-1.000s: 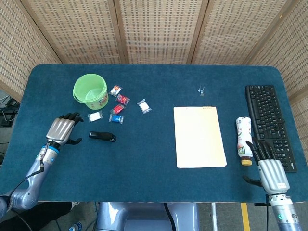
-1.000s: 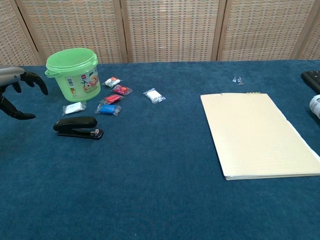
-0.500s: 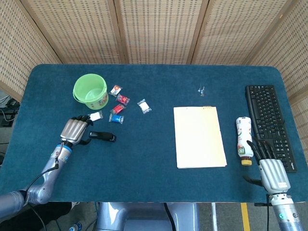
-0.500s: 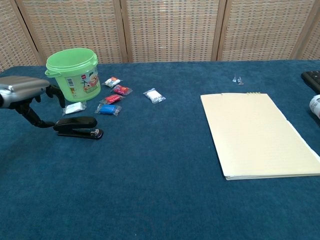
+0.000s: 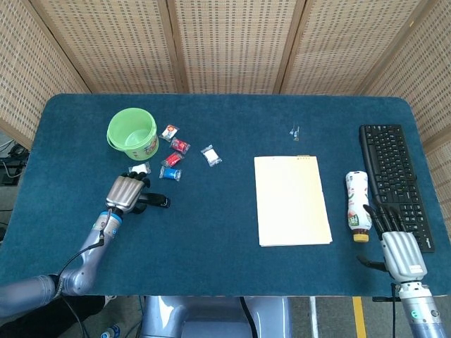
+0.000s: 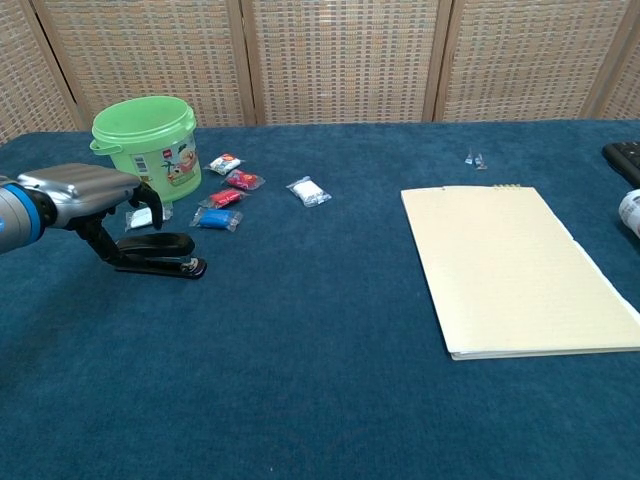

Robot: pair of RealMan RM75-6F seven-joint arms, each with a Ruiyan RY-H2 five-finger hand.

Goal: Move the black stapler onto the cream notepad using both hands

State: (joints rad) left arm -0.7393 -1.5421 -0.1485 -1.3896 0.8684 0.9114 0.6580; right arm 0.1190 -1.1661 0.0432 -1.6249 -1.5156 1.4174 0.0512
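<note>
The black stapler lies flat on the blue table cloth, left of centre. My left hand hovers over its left end, thumb down on the near side and fingers curved over the far side; no firm grip shows. The cream notepad lies flat right of centre with nothing on it. My right hand hovers near the table's front right edge, fingers spread and holding nothing; only the head view shows it.
A green bucket stands behind the stapler, with several small wrapped sweets beside it. A bottle lies between the notepad and a black keyboard at the right, just ahead of my right hand.
My left hand has moved right across the cloth, from well left of the stapler to over its left end. The stapler, notepad and right hand have stayed in place.
</note>
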